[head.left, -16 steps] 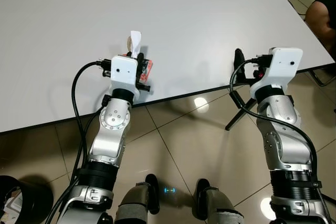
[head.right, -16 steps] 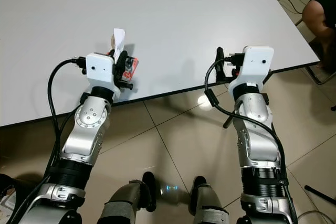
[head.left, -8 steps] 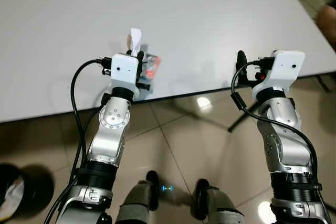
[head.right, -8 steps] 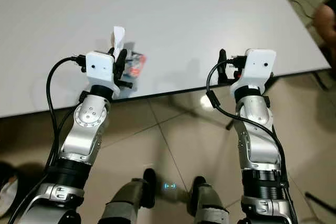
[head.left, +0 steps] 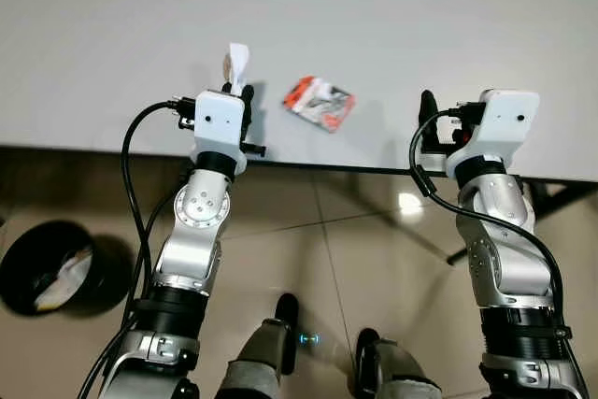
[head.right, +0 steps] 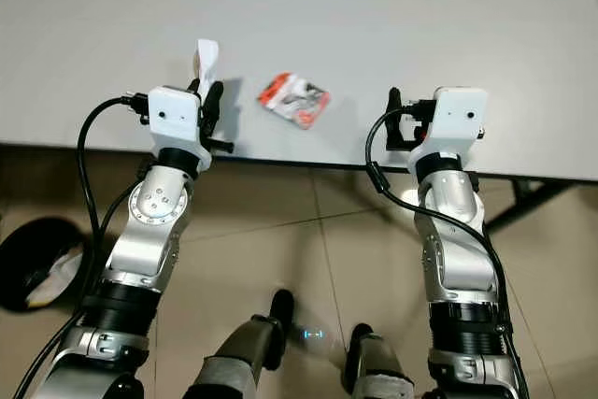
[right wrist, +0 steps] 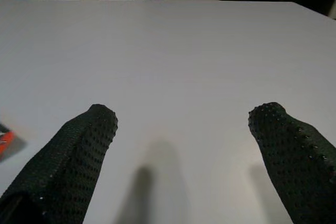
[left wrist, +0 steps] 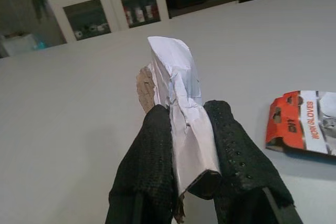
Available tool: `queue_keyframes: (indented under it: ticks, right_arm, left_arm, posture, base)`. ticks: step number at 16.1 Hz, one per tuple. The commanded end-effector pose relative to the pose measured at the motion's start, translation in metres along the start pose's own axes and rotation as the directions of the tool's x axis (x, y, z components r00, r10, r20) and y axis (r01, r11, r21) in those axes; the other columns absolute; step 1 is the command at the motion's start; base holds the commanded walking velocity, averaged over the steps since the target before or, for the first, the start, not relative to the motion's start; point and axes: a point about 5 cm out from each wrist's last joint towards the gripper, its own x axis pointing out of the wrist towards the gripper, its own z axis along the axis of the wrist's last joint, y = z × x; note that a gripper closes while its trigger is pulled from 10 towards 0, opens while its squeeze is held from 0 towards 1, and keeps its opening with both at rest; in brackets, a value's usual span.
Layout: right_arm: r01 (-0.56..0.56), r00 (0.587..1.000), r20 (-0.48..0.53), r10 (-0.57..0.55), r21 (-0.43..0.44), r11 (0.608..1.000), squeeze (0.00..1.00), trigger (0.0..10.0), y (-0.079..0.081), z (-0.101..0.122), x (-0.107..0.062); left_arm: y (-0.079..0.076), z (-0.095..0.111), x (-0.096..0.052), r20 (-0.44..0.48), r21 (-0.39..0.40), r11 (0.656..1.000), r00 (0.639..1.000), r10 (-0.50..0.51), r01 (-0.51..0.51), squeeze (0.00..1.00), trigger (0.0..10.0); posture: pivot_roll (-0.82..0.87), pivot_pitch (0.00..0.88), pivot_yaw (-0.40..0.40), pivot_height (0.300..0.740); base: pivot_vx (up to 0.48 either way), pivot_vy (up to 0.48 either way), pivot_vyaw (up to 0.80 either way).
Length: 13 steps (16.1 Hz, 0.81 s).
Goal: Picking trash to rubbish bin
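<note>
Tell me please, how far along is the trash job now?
Done: some trash already lies in the bin. In hand: the left gripper pinches a paper scrap above the table edge. Left: bin it, then the glove packet. The right gripper is open.

This looks like a room in a home or a plain office, furnished sparely. A large white table [head.left: 392,16] with a thin dark edge takes up most of the head views, standing on a floor of glossy beige tiles [head.left: 355,240] with dark grout lines that mirror a ceiling light. A round black rubbish bin [head.left: 42,268] with paper in it sits on the floor at the robot's left. Beyond the far edge of the table, the left wrist view shows a white cabinet with glass doors [left wrist: 110,9] holding small bottles or jars.
</note>
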Motion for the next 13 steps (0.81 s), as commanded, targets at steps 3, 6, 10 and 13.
queue_keyframes:
  ticks: [3, 6, 10, 13]
  right_arm:
    - [0.006, 1.000, -0.003, -0.006, 0.002, 1.000, 0.00, 10.0, -0.0014, -0.0035, -0.0032]
    - [-0.001, 1.000, -0.008, 0.001, 0.005, 1.000, 0.00, 10.0, 0.0000, -0.0045, -0.0036]
    - [-0.006, 1.000, -0.012, 0.006, 0.010, 1.000, 0.00, 10.0, 0.0018, -0.0059, -0.0052]
    - [-0.009, 1.000, -0.018, 0.009, 0.015, 1.000, 0.00, 10.0, 0.0037, -0.0078, -0.0072]
  left_arm:
    - [0.0008, 0.0026, -0.0004, 0.006, 0.012, 1.000, 1.000, 0.006, -0.006, 0.00, 10.0]
    - [0.0012, 0.0047, 0.0002, 0.012, 0.013, 1.000, 1.000, 0.007, -0.007, 0.00, 10.0]
    - [0.0011, 0.0070, 0.0005, 0.021, 0.013, 1.000, 1.000, 0.005, -0.005, 0.00, 10.0]
    - [0.0014, 0.0089, 0.0011, 0.025, 0.012, 1.000, 1.000, 0.004, -0.004, 0.00, 10.0]
  posture:
    - [0.03, 0.296, 0.059, 0.740]
    - [0.04, 0.296, 0.061, 0.740]
    - [0.04, 0.295, 0.067, 0.740]
    - [0.04, 0.299, 0.075, 0.740]
  base:
    - [0.000, 0.000, 0.80]
    - [0.000, 0.000, 0.80]
    - [0.000, 0.000, 0.80]
    - [0.000, 0.000, 0.80]
